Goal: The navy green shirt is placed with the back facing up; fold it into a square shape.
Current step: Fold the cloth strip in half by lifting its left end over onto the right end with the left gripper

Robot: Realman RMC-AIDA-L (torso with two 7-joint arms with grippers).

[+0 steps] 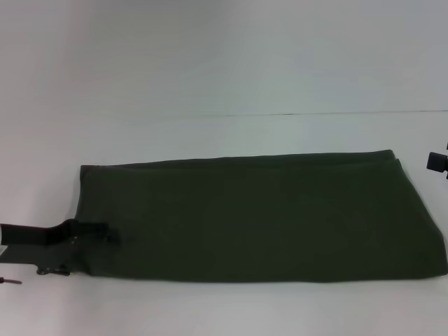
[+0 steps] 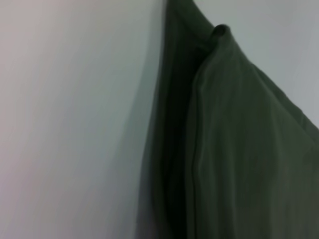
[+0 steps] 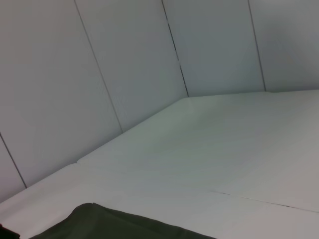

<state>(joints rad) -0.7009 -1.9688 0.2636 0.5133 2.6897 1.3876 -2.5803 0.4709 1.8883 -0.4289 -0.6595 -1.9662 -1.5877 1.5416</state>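
Note:
The navy green shirt (image 1: pixel 259 217) lies on the white table as a long folded band running left to right. My left gripper (image 1: pixel 89 234) is at its near left corner, with one black finger lying on top of the fabric and the jaws open. In the left wrist view the shirt (image 2: pixel 239 149) shows layered folded edges, with a shadow beside them on the table. Only a small black part of my right gripper (image 1: pixel 437 162) shows at the right edge, just off the shirt's far right end. The right wrist view catches one dark corner of the shirt (image 3: pixel 114 226).
The white table (image 1: pixel 210 133) reaches back to a pale panelled wall (image 3: pixel 124 59). A thin seam crosses the tabletop behind the shirt. A small dark part of the left arm (image 1: pixel 8 281) sticks out near the front left edge.

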